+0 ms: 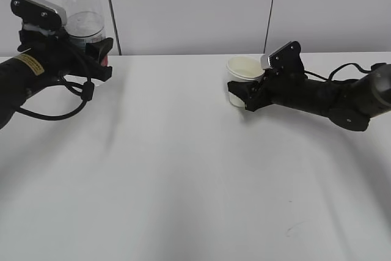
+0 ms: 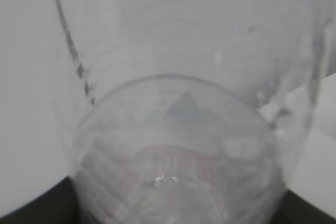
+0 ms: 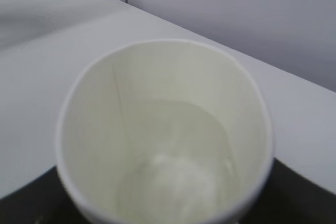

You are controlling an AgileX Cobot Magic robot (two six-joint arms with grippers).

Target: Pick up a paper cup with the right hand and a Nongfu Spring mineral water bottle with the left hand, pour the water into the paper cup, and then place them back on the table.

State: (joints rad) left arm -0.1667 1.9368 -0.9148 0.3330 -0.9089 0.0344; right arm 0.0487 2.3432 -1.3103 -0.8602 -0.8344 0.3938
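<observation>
White and plain, the large flat table (image 1: 183,169) fills the lower part of the exterior view, with a small dark scuff mark (image 1: 292,230) near its front right. At the far left is the tall clear ribbed plastic mineral water bottle (image 1: 82,13), upright, its red neck ring showing at the top and a strip of red label visible beside the fingers. The left hand (image 1: 91,50), a black arm with a yellow label and a looped black cable, has its jaws closed around the lower body of the bottle, holding it. Whether the bottle's base touches the table cannot be told, as the gripper hides it. In the left wrist view the bottle (image 2: 178,129) fills nearly the whole frame, blurred, with a faint mountain print showing through the plastic.

Right of centre sits the small white tapered paper cup (image 1: 243,80), upright near the far edge of the table, well apart from the bottle. The right hand (image 1: 244,93), a black arm with a small grey plate, reaches in from the right, its jaws set on either side of the cup and gripping it. The right wrist view looks down into the cup (image 3: 163,129): some clear water (image 3: 178,182) lies in the cream inside, at the bottom.
</observation>
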